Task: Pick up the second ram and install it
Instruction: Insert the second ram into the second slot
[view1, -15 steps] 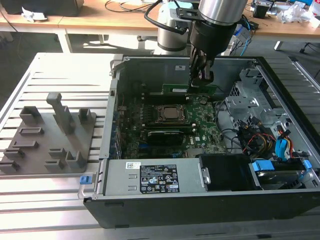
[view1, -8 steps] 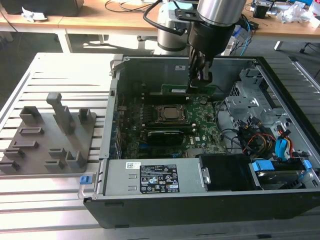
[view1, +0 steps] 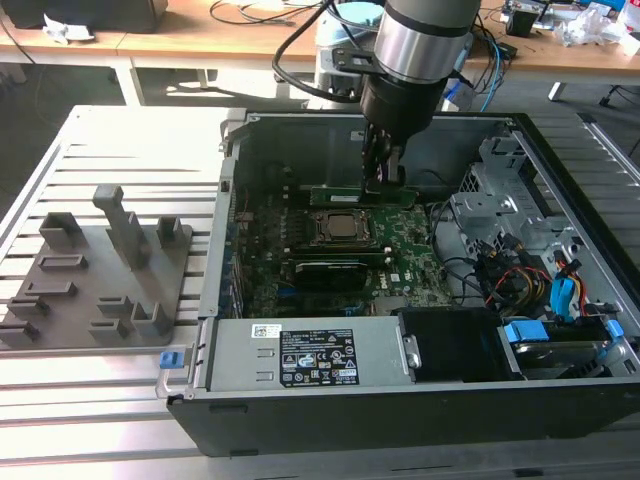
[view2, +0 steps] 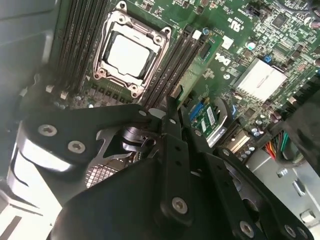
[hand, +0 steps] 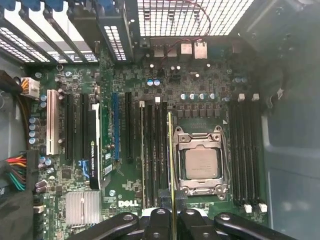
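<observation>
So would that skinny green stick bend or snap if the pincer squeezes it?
Probably stiff: the ram looks straight end to end in the grip of the pincer. Likely light, since it looks very thin edge-on in the first wrist view. Possibly fragile if twisted, being so thin.

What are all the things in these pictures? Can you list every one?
computer case: one, black, open, on the slatted table.
circuit board: one, green, inside the case.
chip socket: one, silver, on the board.
memory stick: one, dark green, beside the socket.
ribbed card: one, black, across the socket from the stick.
tray of blocks: one, grey, at the exterior view's left of the case.
cables: a bunch, red, yellow, blue, at the case's end on the exterior view's right.
gripper: one, black, shut on the memory stick.
arm: one, silver and black, above the case.
</observation>
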